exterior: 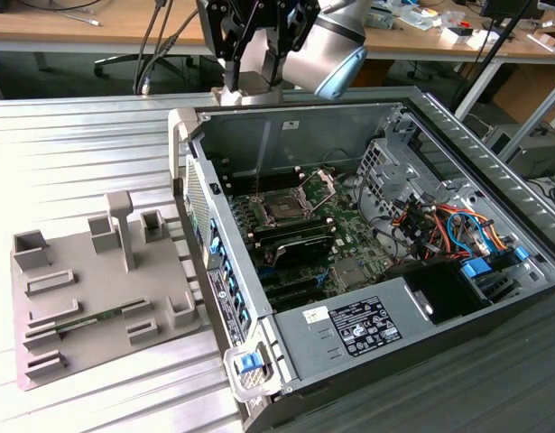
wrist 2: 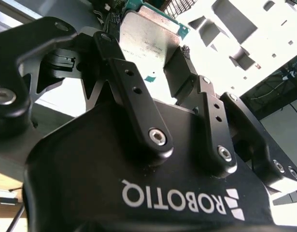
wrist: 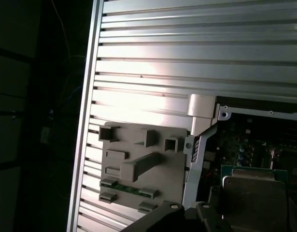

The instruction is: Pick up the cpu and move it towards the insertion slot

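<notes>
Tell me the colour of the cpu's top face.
Silvery grey metal, with a green edge; the cpu shows best in the second wrist view, between the gripper fingers.

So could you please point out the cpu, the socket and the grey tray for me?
cpu (wrist 2: 147, 41): second wrist view, its silvery metal top, between the hand's fingers.
socket (exterior: 283, 210): exterior view, its dark centre on the motherboard.
grey tray (exterior: 97, 280): exterior view, its flat base.

Silvery square cpu (wrist 2: 149, 37) between the jaws; open insertion slot (exterior: 284, 209) on green board.
</notes>
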Controlling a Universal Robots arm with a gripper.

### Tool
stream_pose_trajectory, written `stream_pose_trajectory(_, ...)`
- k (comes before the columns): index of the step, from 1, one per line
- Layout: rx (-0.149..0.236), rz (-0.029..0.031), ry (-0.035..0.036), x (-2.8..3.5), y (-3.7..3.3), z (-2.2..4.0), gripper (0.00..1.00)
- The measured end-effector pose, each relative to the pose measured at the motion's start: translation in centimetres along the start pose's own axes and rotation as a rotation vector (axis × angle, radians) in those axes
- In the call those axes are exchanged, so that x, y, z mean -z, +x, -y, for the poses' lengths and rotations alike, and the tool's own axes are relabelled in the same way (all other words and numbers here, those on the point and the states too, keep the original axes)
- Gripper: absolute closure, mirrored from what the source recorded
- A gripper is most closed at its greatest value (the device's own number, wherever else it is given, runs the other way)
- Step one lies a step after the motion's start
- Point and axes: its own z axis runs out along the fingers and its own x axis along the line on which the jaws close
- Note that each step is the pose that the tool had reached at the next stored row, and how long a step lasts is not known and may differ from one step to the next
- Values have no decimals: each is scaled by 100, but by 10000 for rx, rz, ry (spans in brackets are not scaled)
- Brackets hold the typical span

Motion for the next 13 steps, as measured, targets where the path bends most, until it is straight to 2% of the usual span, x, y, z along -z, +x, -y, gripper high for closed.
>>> stream_pose_trajectory(13, 0, -3, 13, -46, -70, 35, 45)
